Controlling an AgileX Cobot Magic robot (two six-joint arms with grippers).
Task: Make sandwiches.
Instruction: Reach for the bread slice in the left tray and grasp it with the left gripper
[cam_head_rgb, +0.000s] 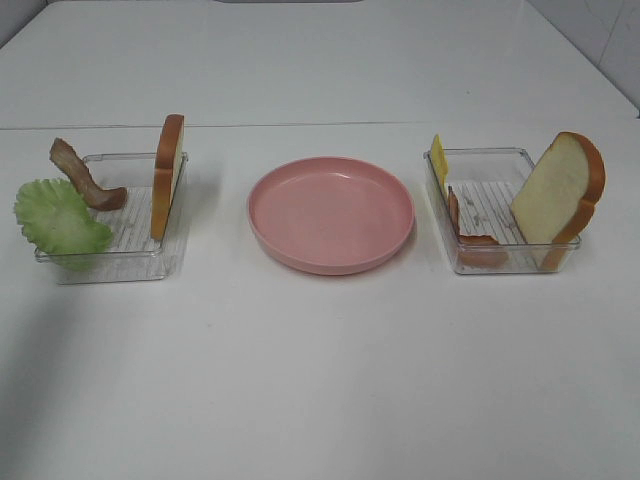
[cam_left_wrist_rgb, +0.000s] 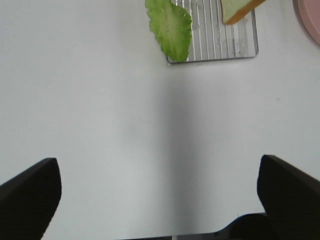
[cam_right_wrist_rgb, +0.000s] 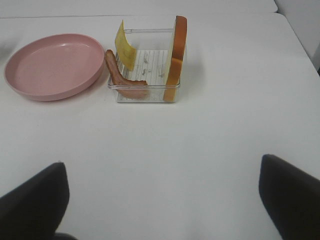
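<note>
The sandwich parts lie apart in two clear trays. The left tray (cam_head_rgb: 120, 262) holds green lettuce (cam_head_rgb: 60, 218) draped over its edge, a bacon strip (cam_head_rgb: 82, 175) and an upright bread slice (cam_head_rgb: 167, 175). The right tray (cam_head_rgb: 500, 262) holds a yellow cheese slice (cam_head_rgb: 438, 162), a bacon strip (cam_head_rgb: 470, 238) and a leaning bread slice (cam_head_rgb: 558, 190). My left gripper (cam_left_wrist_rgb: 157, 165) is open over bare table, short of the lettuce (cam_left_wrist_rgb: 170, 27). Well short of the right tray (cam_right_wrist_rgb: 145, 92), my right gripper (cam_right_wrist_rgb: 162, 165) is also open. Neither gripper shows in the high view.
A pink round plate (cam_head_rgb: 331, 213) with nothing on it sits between the two trays. The white table runs wide in front of the trays, and its far edge lies behind them.
</note>
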